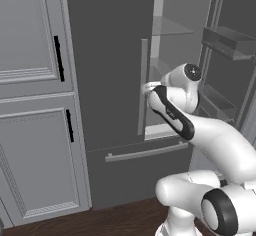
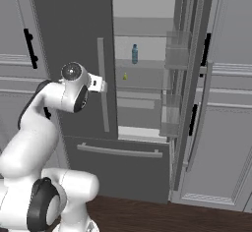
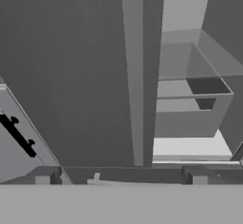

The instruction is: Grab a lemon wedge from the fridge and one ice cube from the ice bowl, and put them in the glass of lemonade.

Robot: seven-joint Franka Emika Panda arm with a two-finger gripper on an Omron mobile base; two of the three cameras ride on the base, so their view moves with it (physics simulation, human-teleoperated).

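Likely light, slick and soft, the lemon wedge (image 2: 125, 76) on the fridge (image 2: 74, 24) shelf wants a gentle pinch across its flanks; the end effector's (image 3: 121, 179) opening cannot be told.

The left base view looks from behind and left of the arm (image 1: 200, 130), forward and down, close on the fridge (image 1: 110, 65), its left door shut and its right door swung open. The right base view faces the same fridge (image 2: 74, 29) from the other side and sees straight into the open shelves (image 2: 142, 64). The hand view sits very close to the left door's handle (image 3: 137, 71), rolled, with the shelves (image 3: 190, 95) to its right. All three share that handle and the open interior.
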